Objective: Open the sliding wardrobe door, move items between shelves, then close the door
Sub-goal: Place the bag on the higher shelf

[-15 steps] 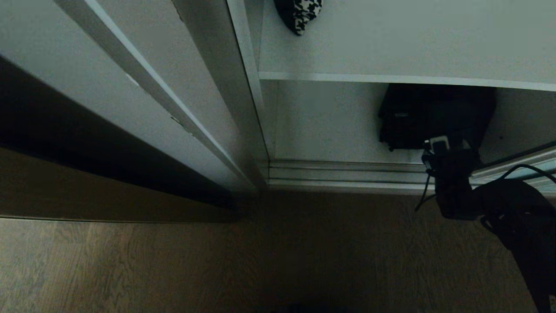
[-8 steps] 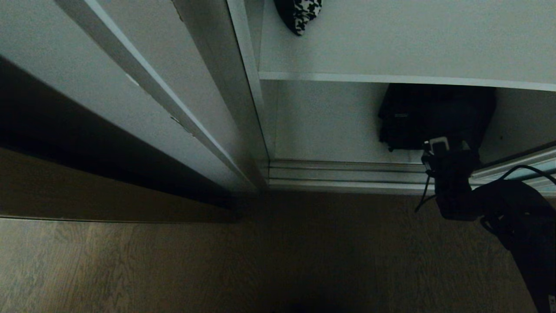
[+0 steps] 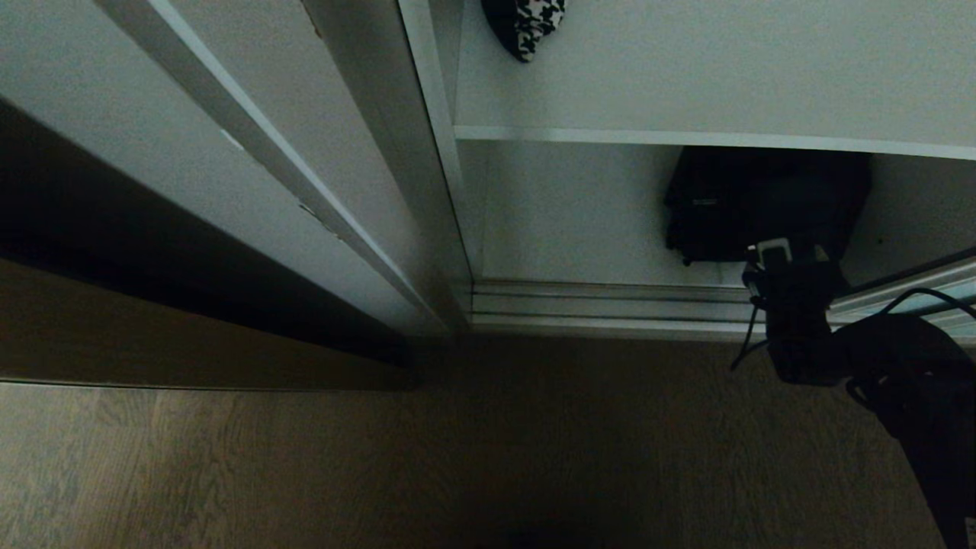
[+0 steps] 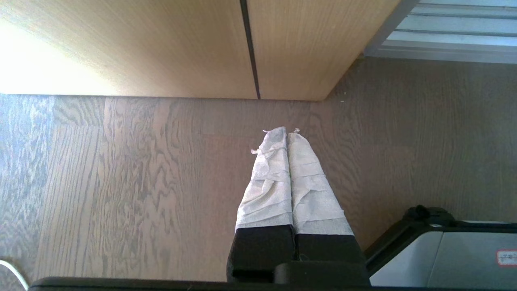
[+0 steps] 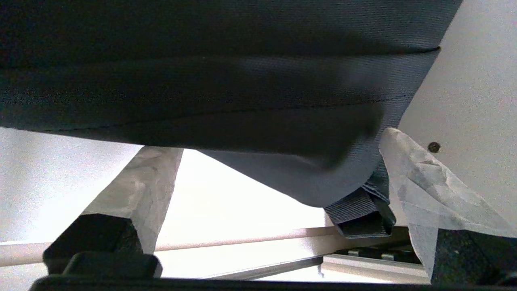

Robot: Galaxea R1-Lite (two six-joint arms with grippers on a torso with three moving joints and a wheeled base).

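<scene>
Nothing has shifted: my right gripper (image 5: pixel 278 178) stays spread wide around the soft black fabric bag (image 3: pixel 762 202), lower-right, not yet pinching.

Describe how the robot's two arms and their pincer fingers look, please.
The right arm is black with a thin black cable and a small white marking. Both the left pincer and the right pincer have black bases and fingers wrapped in pale crinkled tape.

Soft black fabric bag (image 3: pixel 762 202) on the lower plain white shelf board (image 3: pixel 579 221), to its right; small black-and-white houndstooth cloth piece (image 3: pixel 526 27) on the upper board (image 3: pixel 686 76), leftward, above.
</scene>
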